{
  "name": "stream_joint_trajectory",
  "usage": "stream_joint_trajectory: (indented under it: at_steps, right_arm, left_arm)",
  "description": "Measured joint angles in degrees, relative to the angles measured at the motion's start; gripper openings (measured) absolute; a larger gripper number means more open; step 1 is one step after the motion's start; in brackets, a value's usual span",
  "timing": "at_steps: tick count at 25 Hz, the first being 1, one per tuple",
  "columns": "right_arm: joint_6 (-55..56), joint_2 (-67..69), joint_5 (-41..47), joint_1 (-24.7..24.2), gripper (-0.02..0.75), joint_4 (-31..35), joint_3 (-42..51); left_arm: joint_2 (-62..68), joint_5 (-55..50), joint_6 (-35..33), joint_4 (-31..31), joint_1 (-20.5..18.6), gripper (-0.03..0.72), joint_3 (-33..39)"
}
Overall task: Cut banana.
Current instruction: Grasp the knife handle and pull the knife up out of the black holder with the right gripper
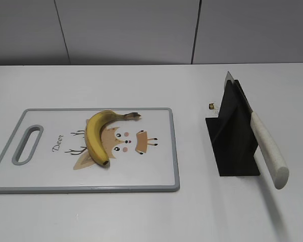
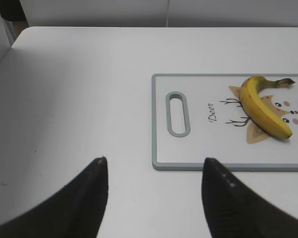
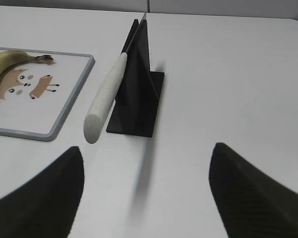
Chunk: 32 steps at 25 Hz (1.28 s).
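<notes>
the bench point(image 1: 141, 217) is a plain white surface, with grey wall panels point(image 1: 126, 30) standing behind its far edge. a white cutting board point(image 1: 156, 171) with a grey rim lies flat toward the left side of the bench, its handle slot point(image 1: 28, 145) at the left end, a cartoon deer and the word "deer" printed on its face. a banana point(image 1: 97, 136) rests on the board near its far edge, curved, unpeeled and whole, stem pointing right. toward the right side of the bench stands a black knife stand point(image 1: 231, 141); a knife point(image 1: 265, 146) sits in it, blade tilted up toward the far edge, pale speckled handle overhanging toward the near edge. a small dark speck point(image 1: 211, 106) lies on the bench just left of the stand's far end.

the left gripper point(image 2: 154, 173) hovers over bare bench near the left edge, jaws spread wide and holding nothing; the board's handle end lies just ahead of it, the banana farther along to the right and well apart from the fingers. the right gripper point(image 3: 146, 163) is likewise spread open and empty near the front edge, with the knife handle ahead and slightly left, untouched. neither arm shows in the exterior view.
</notes>
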<state>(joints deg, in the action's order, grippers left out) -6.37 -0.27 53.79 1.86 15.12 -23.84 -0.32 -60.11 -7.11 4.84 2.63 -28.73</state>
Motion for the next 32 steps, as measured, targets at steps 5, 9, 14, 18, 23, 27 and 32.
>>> stream_joint_trajectory:
  at_steps: [5, 9, 14, 18, 23, 27, 32]
  right_arm:
    - [0.06, 0.0, -0.13, 0.0, 0.592, -0.05, 0.0]
    - [3.21, 1.37, 1.58, 0.0, 0.592, -0.96, -1.64]
    - [3.9, 9.83, 7.2, 0.0, 0.59, -2.27, -9.21]
    - [4.01, 18.89, 12.88, 0.0, 0.59, -3.24, -16.51]
    - [4.06, 30.18, 14.47, 0.84, 0.59, -2.86, -24.54]
    - [5.14, 36.61, 14.47, 6.03, 0.59, -3.08, -26.18]
    - [7.69, 44.5, 14.55, 13.79, 0.589, -4.88, -26.98]
  left_arm:
    - [0.0, 0.0, 0.0, 0.0, 0.0, 0.577, 0.0]
    - [0.0, 0.0, 0.0, 0.0, 0.0, 0.577, 0.0]
    - [0.0, 0.0, 0.0, 0.0, 0.0, 0.577, 0.0]
    - [0.0, 0.0, 0.0, 0.0, 0.0, 0.577, 0.0]
    - [0.0, 0.0, 0.0, 0.0, 0.0, 0.577, 0.0]
    - [0.0, 0.0, 0.0, 0.0, 0.0, 0.577, 0.0]
    - [0.0, 0.0, 0.0, 0.0, 0.0, 0.577, 0.0]
